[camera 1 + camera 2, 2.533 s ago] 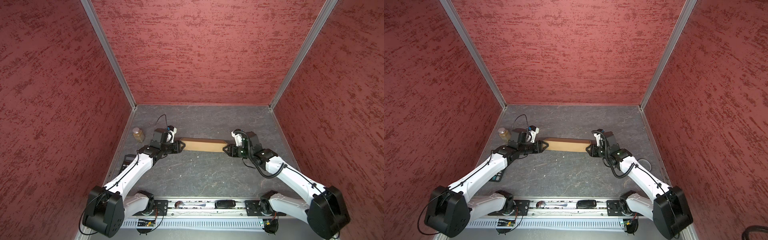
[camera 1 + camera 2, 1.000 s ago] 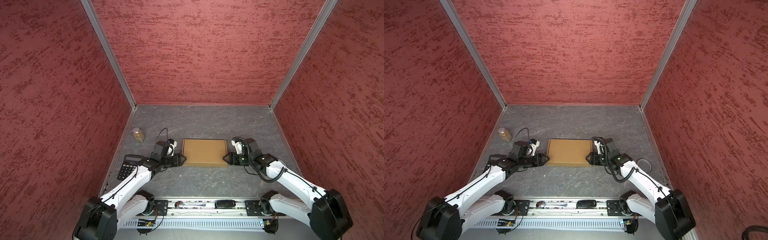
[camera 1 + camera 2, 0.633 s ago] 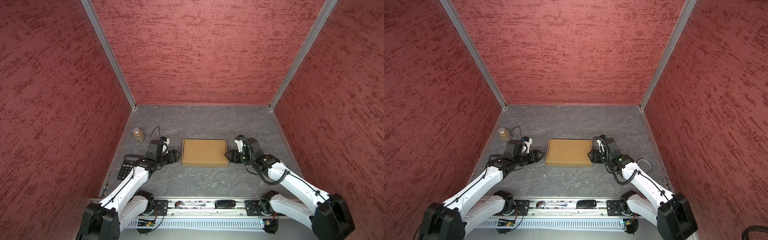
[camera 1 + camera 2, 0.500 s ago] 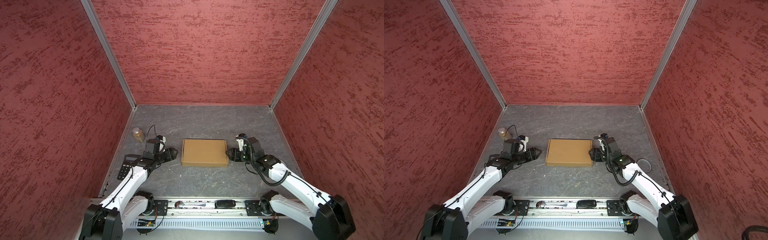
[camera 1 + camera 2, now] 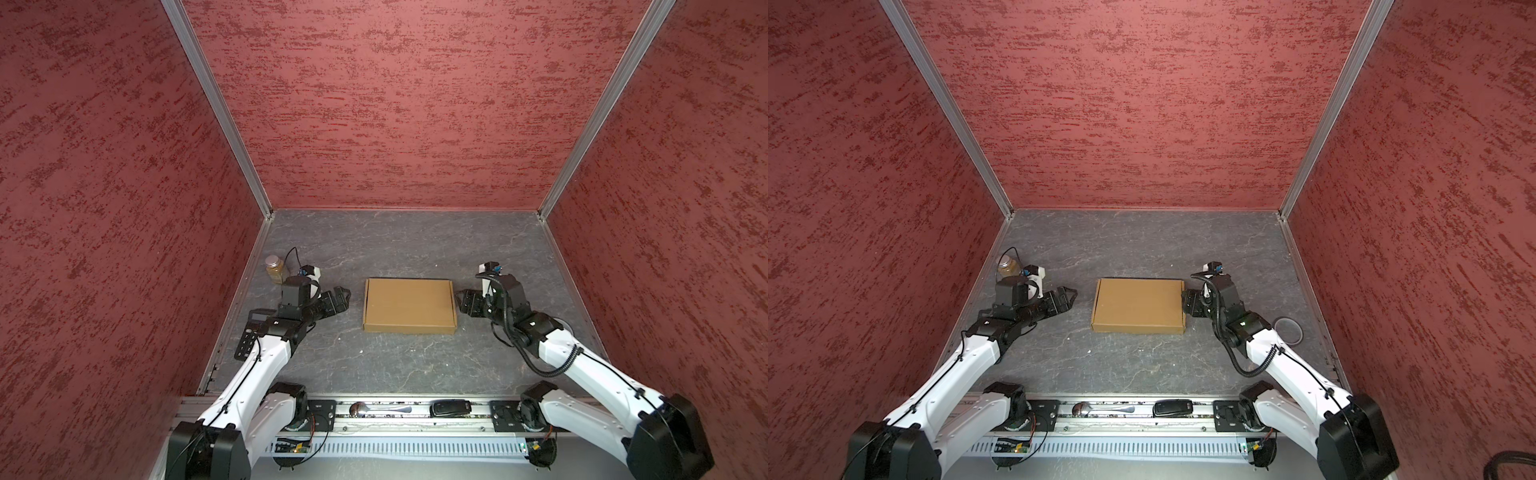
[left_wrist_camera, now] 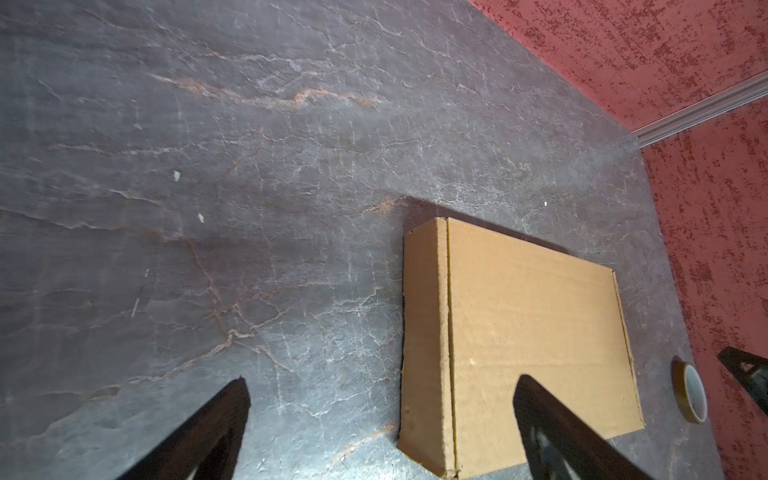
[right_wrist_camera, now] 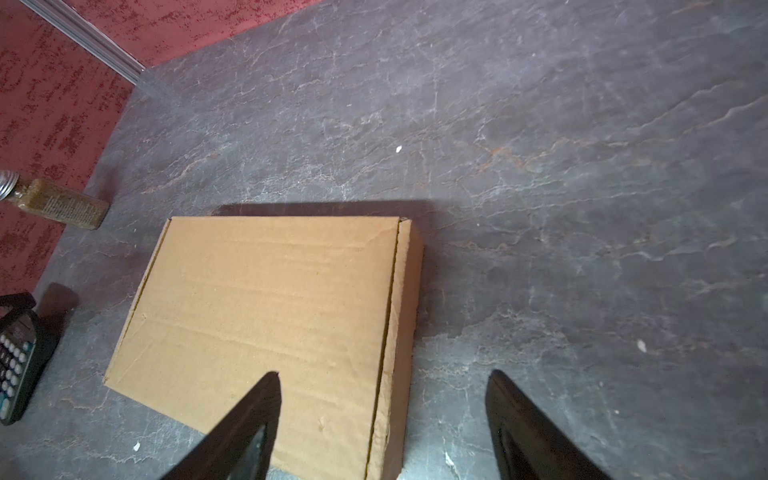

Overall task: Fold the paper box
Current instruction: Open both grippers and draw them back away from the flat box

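Left gripper [image 5: 344, 300] and right gripper [image 5: 462, 302], wide and empty, flank the closed box [image 5: 409, 305]; retreat outward without nudging it.

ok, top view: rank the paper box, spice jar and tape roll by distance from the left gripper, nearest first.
From the left gripper, in a top view:
1. paper box: just to its right, centre of the scene, a small gap from the open fingertips.
2. spice jar: to its left and farther back, at the scene's left edge.
3. tape roll: far right, beyond the whole box.
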`<state>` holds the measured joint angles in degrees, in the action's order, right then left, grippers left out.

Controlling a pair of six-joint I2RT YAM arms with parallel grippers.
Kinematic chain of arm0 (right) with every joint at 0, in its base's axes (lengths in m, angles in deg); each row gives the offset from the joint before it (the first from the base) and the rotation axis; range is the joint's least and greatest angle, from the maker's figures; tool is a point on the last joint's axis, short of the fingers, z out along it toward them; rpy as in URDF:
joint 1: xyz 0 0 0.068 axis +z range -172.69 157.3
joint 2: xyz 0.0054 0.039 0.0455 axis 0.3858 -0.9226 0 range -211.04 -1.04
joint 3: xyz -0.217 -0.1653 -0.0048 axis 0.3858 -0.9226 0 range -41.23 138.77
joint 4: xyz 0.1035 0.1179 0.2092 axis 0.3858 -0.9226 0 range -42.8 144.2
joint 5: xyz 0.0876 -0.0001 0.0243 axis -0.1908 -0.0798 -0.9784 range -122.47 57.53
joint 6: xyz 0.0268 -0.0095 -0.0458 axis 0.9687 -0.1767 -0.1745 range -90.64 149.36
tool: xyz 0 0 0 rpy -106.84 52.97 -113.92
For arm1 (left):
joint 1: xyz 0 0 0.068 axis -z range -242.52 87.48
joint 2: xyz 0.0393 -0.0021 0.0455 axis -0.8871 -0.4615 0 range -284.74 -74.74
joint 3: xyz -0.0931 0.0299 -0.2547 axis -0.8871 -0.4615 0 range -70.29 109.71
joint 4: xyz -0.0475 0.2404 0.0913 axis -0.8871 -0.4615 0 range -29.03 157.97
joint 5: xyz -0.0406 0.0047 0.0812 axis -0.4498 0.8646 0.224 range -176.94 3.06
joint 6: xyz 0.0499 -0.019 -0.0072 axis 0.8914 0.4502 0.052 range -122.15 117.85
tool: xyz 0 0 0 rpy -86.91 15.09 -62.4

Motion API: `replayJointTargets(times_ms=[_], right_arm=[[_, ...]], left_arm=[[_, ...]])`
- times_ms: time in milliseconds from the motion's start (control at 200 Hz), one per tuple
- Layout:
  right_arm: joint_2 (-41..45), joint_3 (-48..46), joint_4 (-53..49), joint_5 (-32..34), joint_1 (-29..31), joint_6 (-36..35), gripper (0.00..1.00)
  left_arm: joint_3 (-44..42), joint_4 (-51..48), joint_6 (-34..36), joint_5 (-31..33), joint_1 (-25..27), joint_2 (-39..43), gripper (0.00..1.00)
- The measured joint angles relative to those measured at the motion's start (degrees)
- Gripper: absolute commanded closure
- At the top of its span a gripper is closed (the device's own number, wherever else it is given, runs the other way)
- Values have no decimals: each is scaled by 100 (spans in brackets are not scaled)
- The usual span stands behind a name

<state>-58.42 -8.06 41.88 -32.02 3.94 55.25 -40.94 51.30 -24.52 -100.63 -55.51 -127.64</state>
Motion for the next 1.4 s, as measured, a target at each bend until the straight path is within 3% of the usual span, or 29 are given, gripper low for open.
replayJointTargets(times_ms=[175, 356, 731, 952, 1398], right_arm=[[50, -2, 223, 306, 0, -114, 2], [72, -96, 588, 649, -7, -186, 1], [116, -518, 1600, 1189, -11, -372, 1], [164, -601, 1971, 1360, -11, -420, 1], [643, -828, 2114, 1600, -11, -496, 1]], left_arm=[[2, 103, 166, 496, -20, 149, 1], [2, 544, 444, 1187, -31, 94, 1], [-625, 2623, 1740, 2155, -114, -625, 0], [-1064, 4017, 2111, 2164, -446, -1445, 0], [-1016, 5458, 2157, 1460, -1104, -2256, 0]])
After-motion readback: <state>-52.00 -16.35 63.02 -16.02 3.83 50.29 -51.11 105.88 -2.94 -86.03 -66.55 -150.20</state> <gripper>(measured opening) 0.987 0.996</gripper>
